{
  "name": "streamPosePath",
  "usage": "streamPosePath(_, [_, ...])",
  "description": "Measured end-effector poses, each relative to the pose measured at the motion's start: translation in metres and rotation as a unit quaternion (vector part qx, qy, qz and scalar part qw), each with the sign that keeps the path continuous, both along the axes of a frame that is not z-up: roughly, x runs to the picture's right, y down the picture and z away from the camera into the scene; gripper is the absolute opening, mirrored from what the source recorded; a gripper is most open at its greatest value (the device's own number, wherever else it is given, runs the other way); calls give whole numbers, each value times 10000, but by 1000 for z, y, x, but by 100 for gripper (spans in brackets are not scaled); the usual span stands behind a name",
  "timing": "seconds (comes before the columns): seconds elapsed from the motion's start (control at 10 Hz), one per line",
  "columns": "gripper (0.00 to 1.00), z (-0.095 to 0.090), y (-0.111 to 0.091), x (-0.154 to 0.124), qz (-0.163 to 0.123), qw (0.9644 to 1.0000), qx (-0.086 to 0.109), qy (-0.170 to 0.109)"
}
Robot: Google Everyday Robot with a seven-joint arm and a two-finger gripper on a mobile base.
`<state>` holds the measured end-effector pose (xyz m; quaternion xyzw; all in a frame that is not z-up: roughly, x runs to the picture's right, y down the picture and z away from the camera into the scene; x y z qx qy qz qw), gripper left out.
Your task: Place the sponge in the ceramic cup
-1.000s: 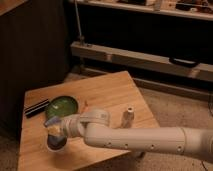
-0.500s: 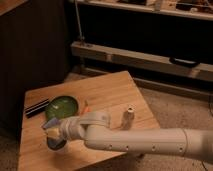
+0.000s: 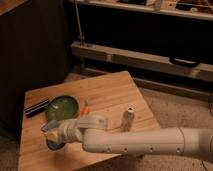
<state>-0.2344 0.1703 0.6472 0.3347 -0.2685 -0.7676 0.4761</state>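
Observation:
My gripper [image 3: 52, 131] hangs at the near left of the wooden table [image 3: 110, 92], at the end of the white arm that reaches in from the right. It is shut on the sponge [image 3: 48, 126], a small pale-yellow block held between its blue-grey fingers. Directly under the gripper sits the ceramic cup [image 3: 54, 145], a small round shape in the gripper's shadow, partly covered by it. The sponge is just above the cup's rim and slightly to its left.
A green round plate [image 3: 62, 106] lies just behind the gripper. A thin orange stick [image 3: 86, 107] rests at the plate's right edge. A dark flat object [image 3: 37, 108] lies to the plate's left. A small pale bottle [image 3: 128, 119] stands just behind the arm. Dark shelving stands behind the table.
The gripper with the sponge has shifted a little to the left over the cup. The sponge now shows more clearly at its tip.

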Motion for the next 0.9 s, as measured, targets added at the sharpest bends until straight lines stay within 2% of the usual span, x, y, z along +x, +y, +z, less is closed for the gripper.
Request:
streamPosePath(0.3, [54,3,3,1,-15,10000,41,58])
streamPosePath(0.7, [55,8,13,3,-19,9999,-7,110])
streamPosePath(0.9, [70,9,17,3,-50,9999,-49,110])
